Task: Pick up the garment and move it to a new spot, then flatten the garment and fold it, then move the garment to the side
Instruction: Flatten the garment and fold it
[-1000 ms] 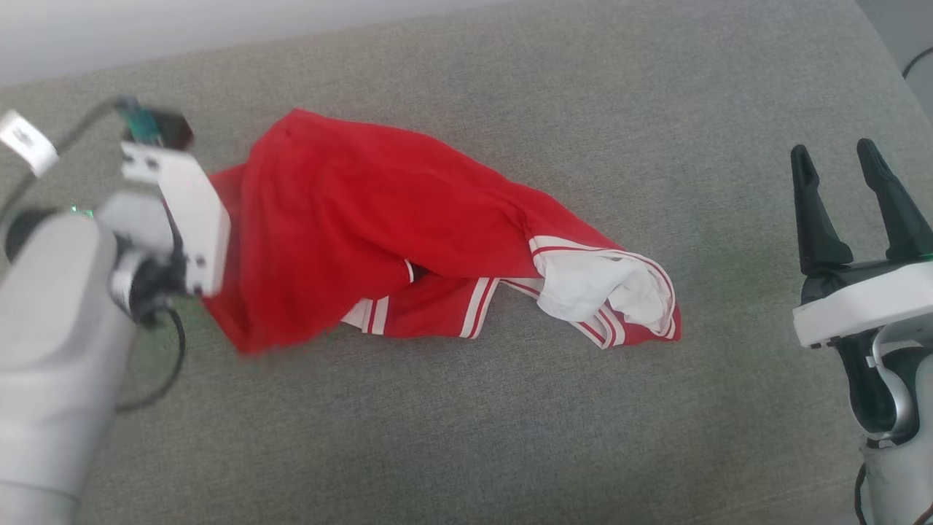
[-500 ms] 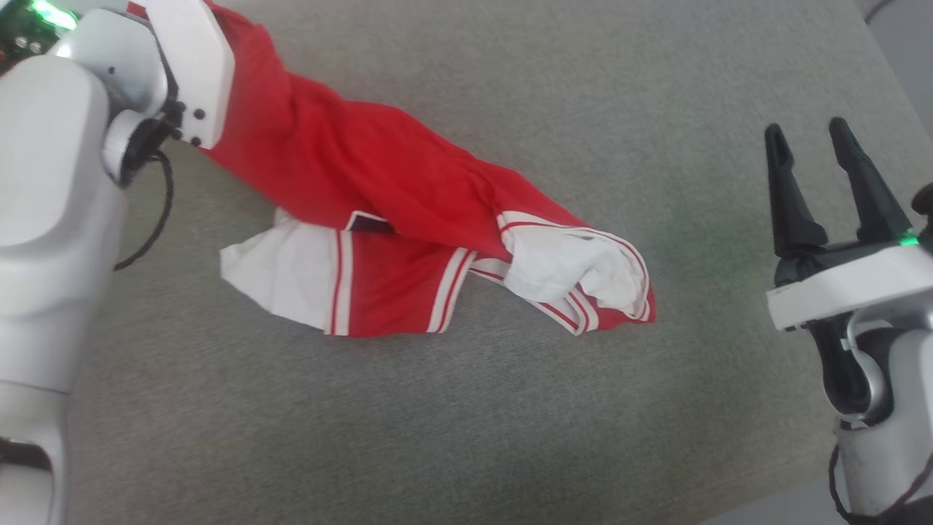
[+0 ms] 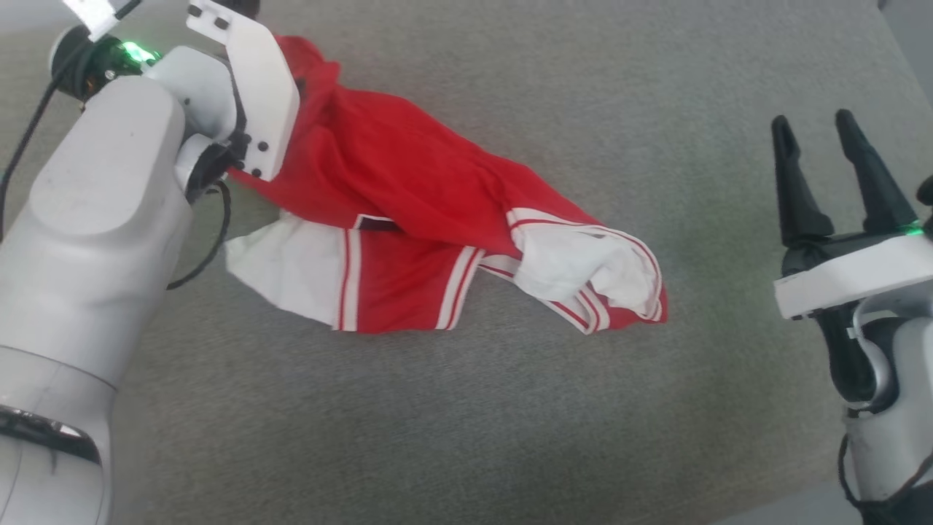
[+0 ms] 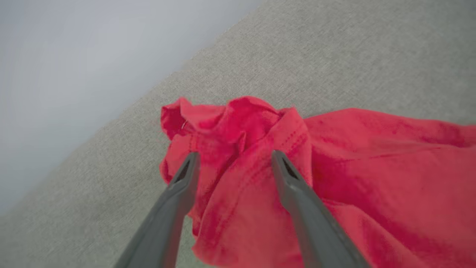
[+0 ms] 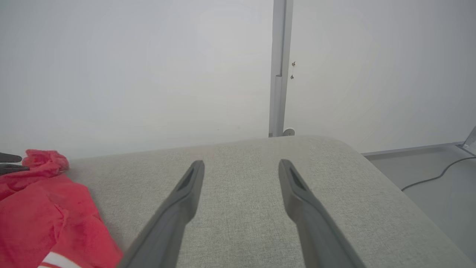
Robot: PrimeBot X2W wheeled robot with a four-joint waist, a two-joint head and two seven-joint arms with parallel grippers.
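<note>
Grey woven fabric covers the wide padded surface [image 3: 466,437], which ends at a pale wall [image 5: 148,74] with a vertical grey post [image 5: 279,67]. A dark cable [image 5: 438,175] lies on the floor to one side.

The red jersey [image 3: 408,182] lies crumpled on the surface, left of centre in the head view, running from upper left to lower right. A flat white sleeve part [image 3: 284,266] shows at its lower-left edge. A bunched white sleeve part [image 3: 583,266] forms its right end. Both are bordered by red-and-white striped trim [image 3: 455,288]. A sliver of dark, white-edged lettering [image 3: 379,222] shows under a fold.

At the jersey's upper-left end is the left gripper [image 4: 235,154]. In the head view its fingers are hidden behind the wrist's white bracket [image 3: 259,102]. In the left wrist view its 2 dark fingers stand wide apart, with a puckered bunch of red cloth lying between and beyond the tips. Nothing is pinched; whether the cloth brushes a finger cannot be told.

At the right edge of the head view, the right gripper [image 3: 812,117] is over bare grey fabric, well apart from the jersey. Its 2 fingers are spread wide with nothing between them.
</note>
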